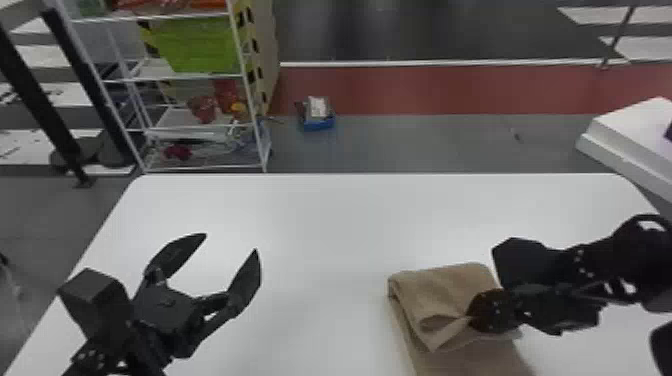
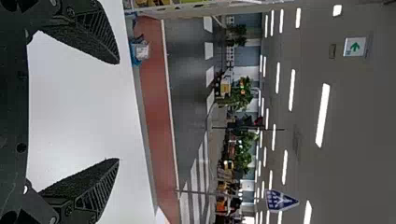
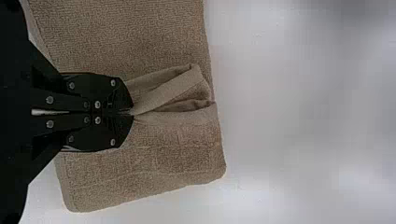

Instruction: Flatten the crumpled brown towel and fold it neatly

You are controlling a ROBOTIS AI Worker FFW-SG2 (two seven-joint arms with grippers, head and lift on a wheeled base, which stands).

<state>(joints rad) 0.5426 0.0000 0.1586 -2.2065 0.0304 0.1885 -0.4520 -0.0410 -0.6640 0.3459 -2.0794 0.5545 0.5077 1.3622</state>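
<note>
Head view has as its largest thing the white table (image 1: 320, 220), with rounded far corners. Behind its far left part stands a white metal rack (image 1: 200, 77), which carries several things on its shelves. At the right edge there is a white block-shaped object (image 1: 625, 130), partly cut by the border of the view. On the rack sits a bright green bin (image 1: 200, 45).

Next in size is the brown towel (image 1: 440, 290). It lies on the near part of the table, to the right of the middle, and it continues to the bottom edge of the view. Its far part is in folded layers, with a rounded fold at the corner.

The right gripper (image 1: 469, 317) comes from the right side and is over the towel. Its two fingers are pressed together and pinch a piece of the cloth; in the right wrist view this piece makes a loose, raised pleat going from the fingertips (image 3: 126, 100) to the towel's edge.

The left gripper (image 1: 231, 243) is above the left side of the table, well apart from the towel. Its fingers are spread wide, with nothing between them.

Smallest is a blue container (image 1: 317, 122) on the floor, just beside the rack.
</note>
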